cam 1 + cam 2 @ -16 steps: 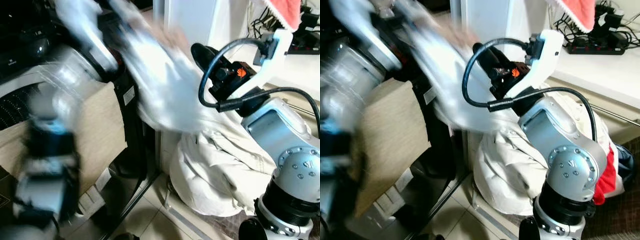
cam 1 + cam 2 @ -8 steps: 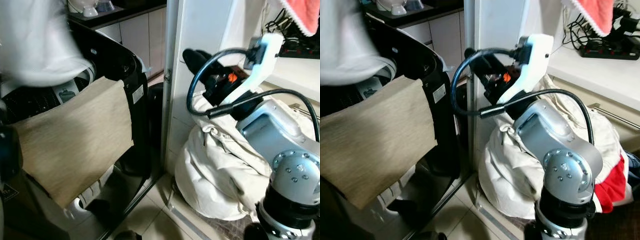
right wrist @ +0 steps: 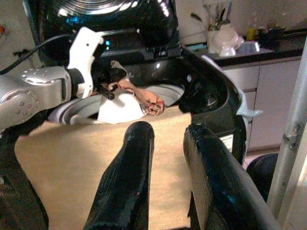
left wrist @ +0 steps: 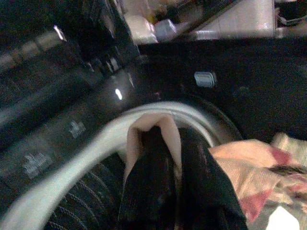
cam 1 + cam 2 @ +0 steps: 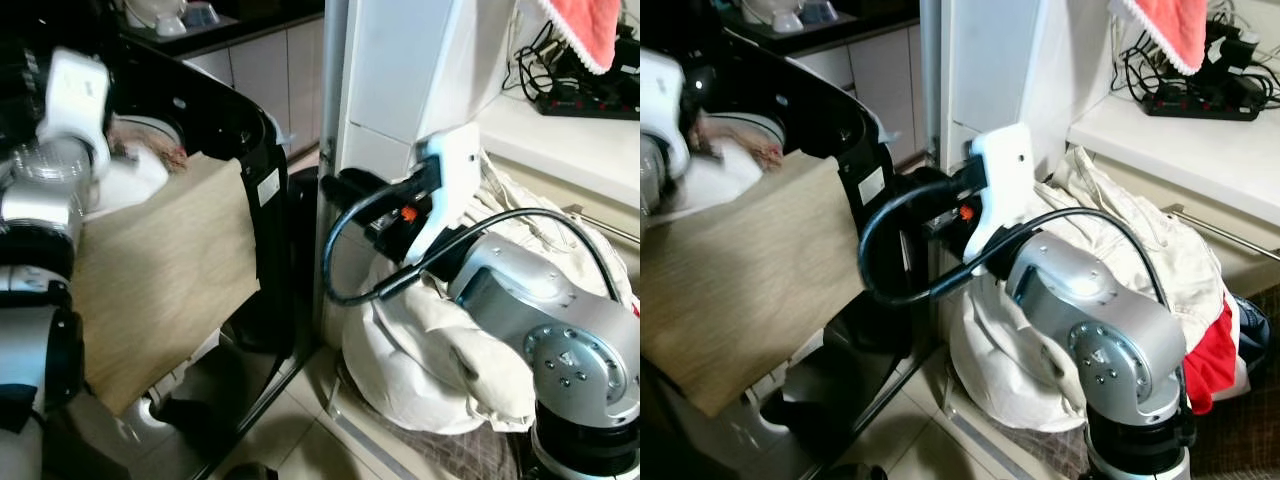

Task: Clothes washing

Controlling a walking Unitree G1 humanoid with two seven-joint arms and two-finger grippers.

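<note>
Garment [image 3: 122, 103] pinched by left gripper [image 4: 160, 158] over drum, half hidden; right gripper [image 3: 165, 136] spread.

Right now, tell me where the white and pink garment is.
The white and pink garment lies in the mouth of the black top-loading washing machine at the robot's left, pinched by the left gripper, just above the beige cloth draped over the front.
</note>
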